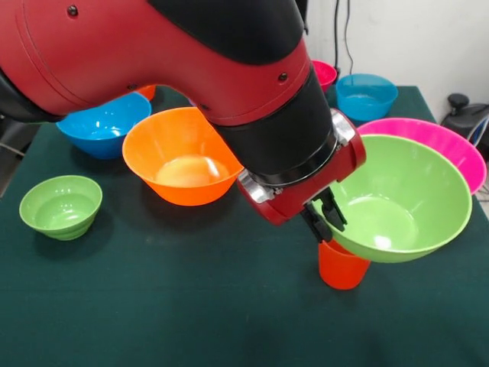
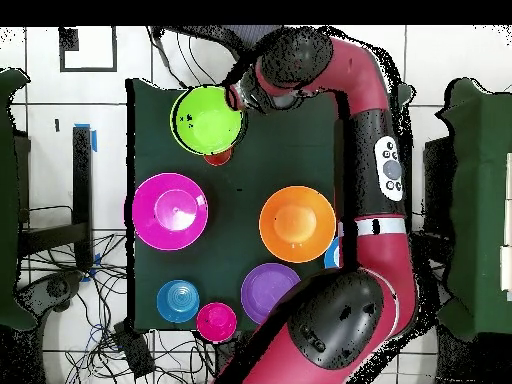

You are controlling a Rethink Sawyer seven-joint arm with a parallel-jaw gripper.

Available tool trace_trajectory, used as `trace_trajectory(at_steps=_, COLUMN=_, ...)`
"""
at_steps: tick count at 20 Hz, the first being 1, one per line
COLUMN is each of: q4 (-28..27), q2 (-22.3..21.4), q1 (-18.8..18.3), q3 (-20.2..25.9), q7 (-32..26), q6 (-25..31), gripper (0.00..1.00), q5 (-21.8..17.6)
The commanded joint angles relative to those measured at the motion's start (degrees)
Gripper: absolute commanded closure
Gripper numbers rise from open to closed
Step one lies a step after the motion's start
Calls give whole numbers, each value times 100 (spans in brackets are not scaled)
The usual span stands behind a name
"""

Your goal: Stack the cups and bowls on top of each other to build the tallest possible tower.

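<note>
The red and black arm (image 1: 191, 69) comes down from the upper left of the front view, its thick black wrist angled toward the lower right. The gripper (image 1: 325, 218) points down and right, its dark fingers (image 1: 331, 208) clamped on the rim of the green bowl (image 1: 397, 199), holding it tilted.

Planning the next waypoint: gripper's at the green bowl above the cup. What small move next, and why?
Probably centre the bowl over the cup before lowering it. The gripper has its fingers at the near rim of the large glossy green plastic bowl, which is held tilted in the air above the orange-red translucent plastic tumbler. Pulling sideways could tip it.
</note>
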Motion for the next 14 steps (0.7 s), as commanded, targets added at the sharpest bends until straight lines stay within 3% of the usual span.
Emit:
trace_trajectory(at_steps=1, q4=-337, q2=35, q1=181, q3=-150, q7=-1943, q6=667, gripper=100, q5=-287)
trace_trajectory(at_steps=14, q4=-447, q2=80, q1=190, q3=-184, q7=-2158, q6=768, gripper=100, q5=-369)
